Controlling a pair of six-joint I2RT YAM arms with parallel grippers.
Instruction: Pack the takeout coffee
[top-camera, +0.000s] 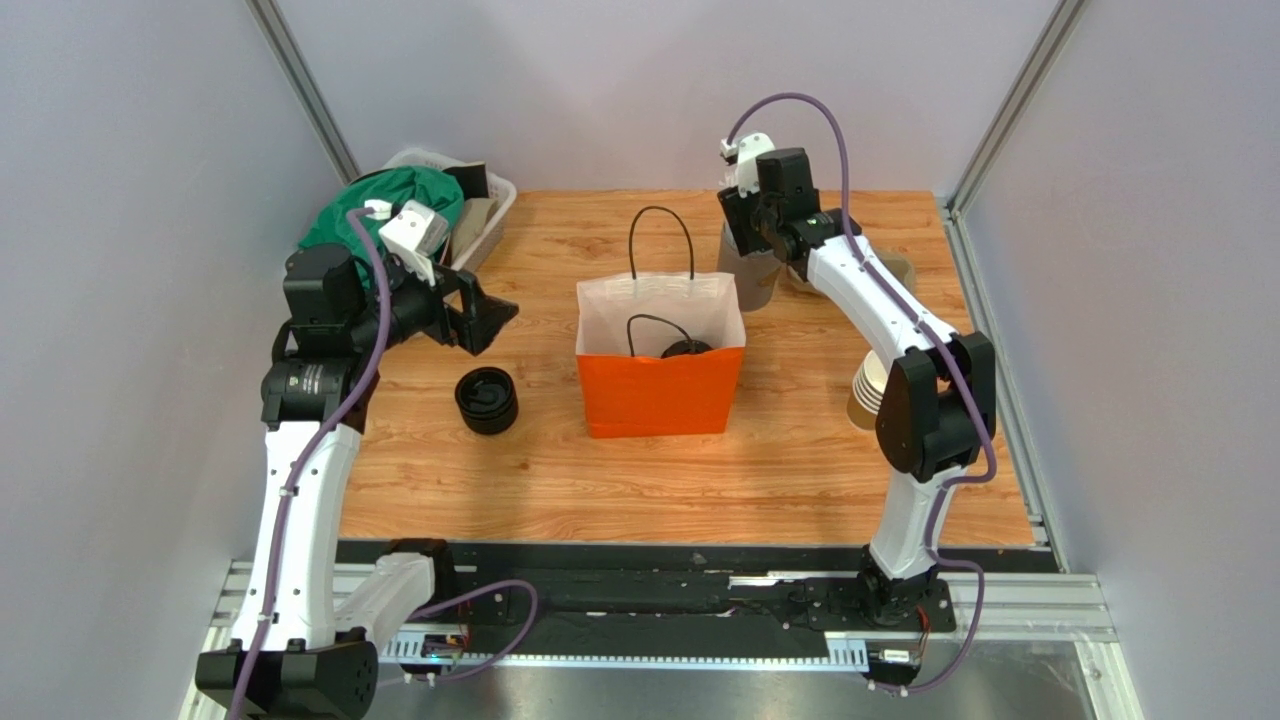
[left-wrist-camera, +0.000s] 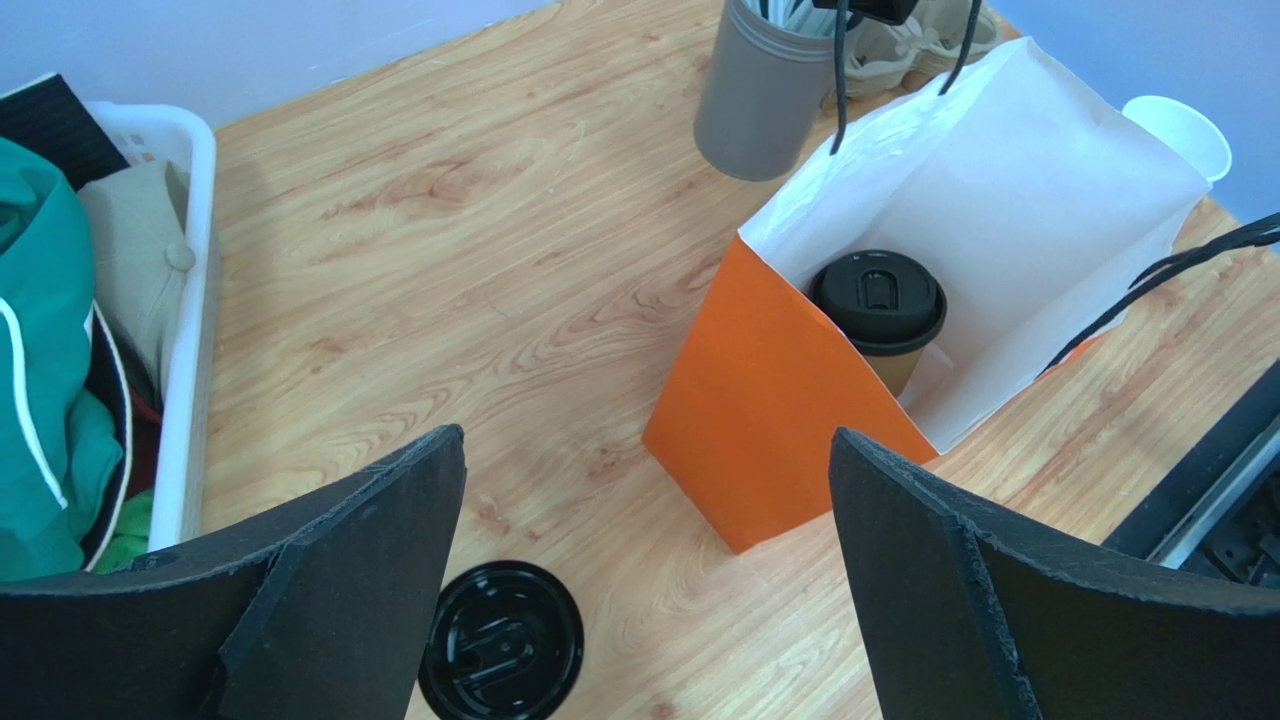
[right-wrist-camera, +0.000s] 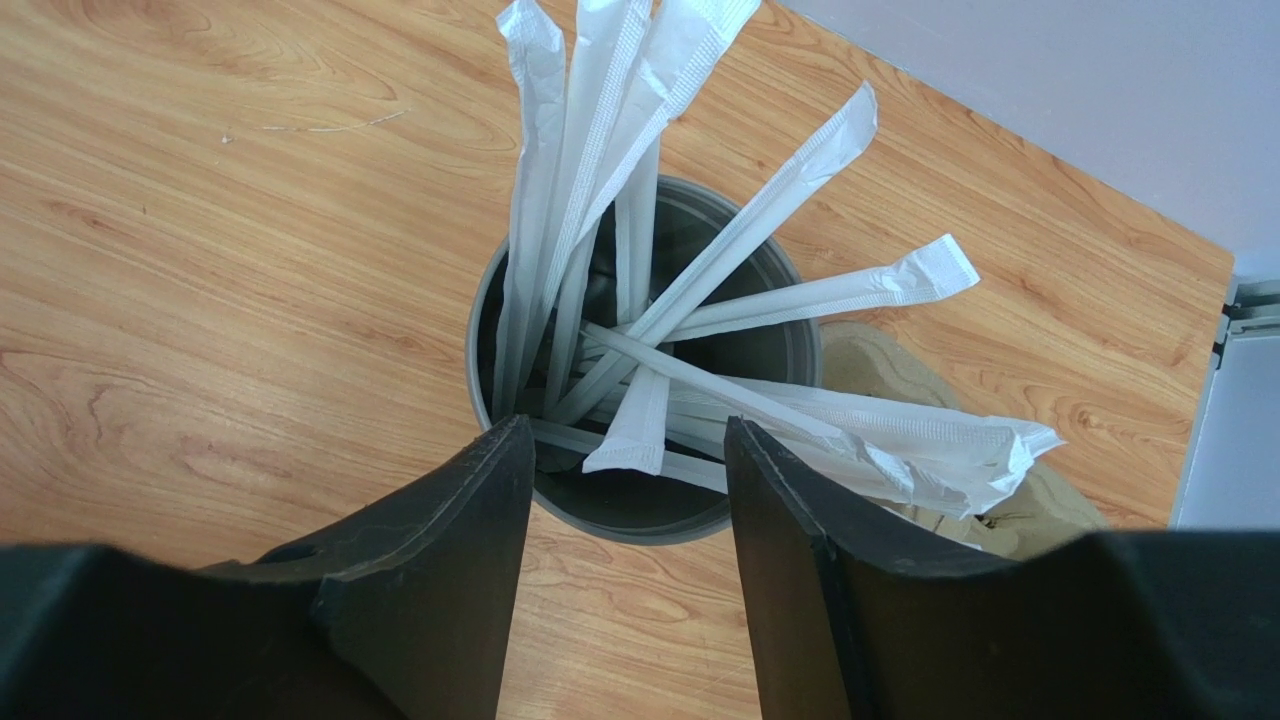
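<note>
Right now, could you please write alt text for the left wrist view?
A lidded tan coffee cup stands inside an open orange bag on a wooden table. In the foreground, the open left end effector frames a loose black lid.

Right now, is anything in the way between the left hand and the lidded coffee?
Yes: the coffee cup sits inside the orange bag, whose side wall stands between it and the left hand. The bag's top is open.
</note>
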